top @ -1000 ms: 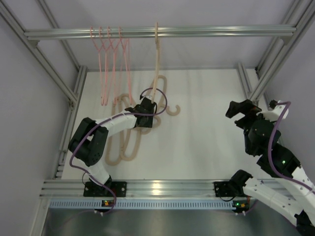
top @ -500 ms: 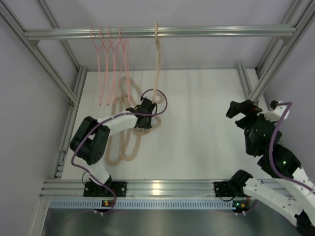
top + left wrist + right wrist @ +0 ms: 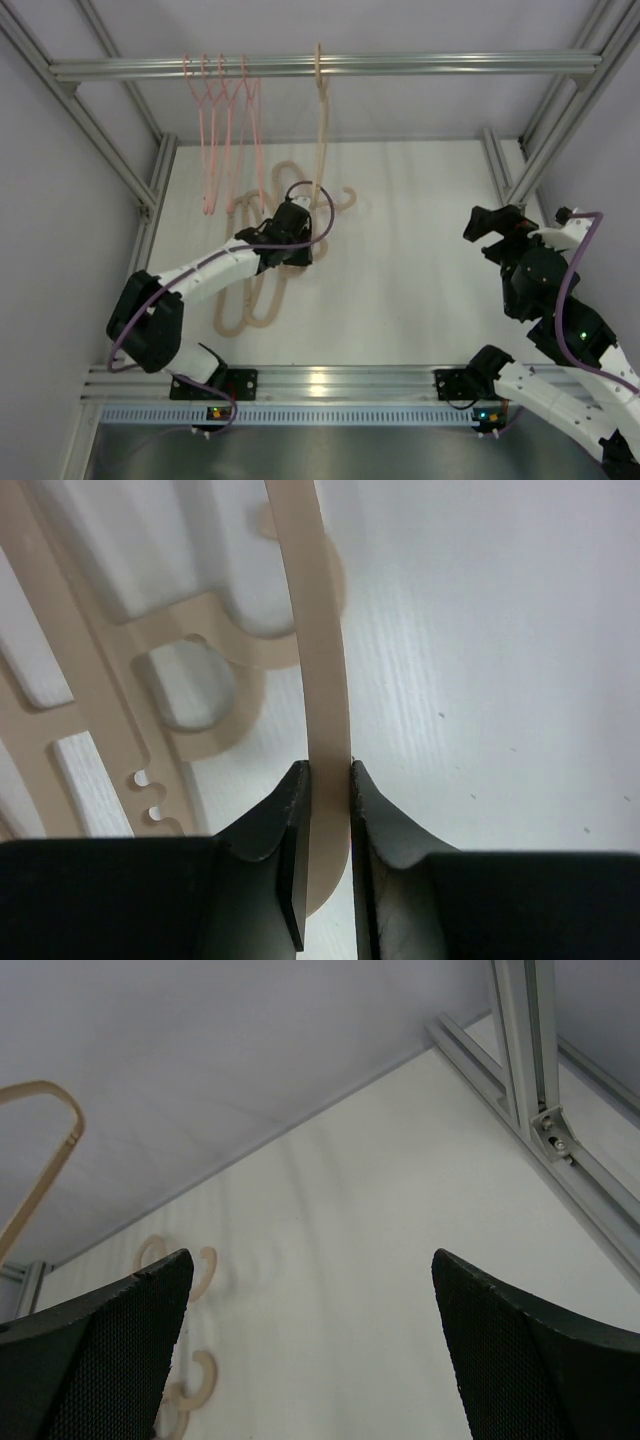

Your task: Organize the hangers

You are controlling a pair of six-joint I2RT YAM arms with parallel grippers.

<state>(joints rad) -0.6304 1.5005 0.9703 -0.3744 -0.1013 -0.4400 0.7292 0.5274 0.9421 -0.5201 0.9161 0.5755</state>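
Observation:
Several thin pink hangers (image 3: pixel 222 120) hang from the top rail (image 3: pixel 420 65) at the left. One beige hanger (image 3: pixel 320 120) hangs from the rail by its hook, further right. My left gripper (image 3: pixel 296 232) is shut on another beige hanger; the left wrist view shows the beige strip (image 3: pixel 325 680) pinched between my fingers. More beige hangers (image 3: pixel 255 295) lie in a pile on the white table, also seen in the left wrist view (image 3: pixel 120 720). My right gripper (image 3: pixel 497 222) is open and empty at the right, above the table.
Aluminium frame posts (image 3: pixel 150 195) run along both sides of the white table (image 3: pixel 420 270), and a rail (image 3: pixel 320 380) crosses the near edge. Beige hooks (image 3: pixel 195 1270) lie on the table at the left of the right wrist view.
My left gripper has closed on a beige hanger and moved up a little. Hooks of the lying hangers now show beyond the gripper. The right arm barely moved.

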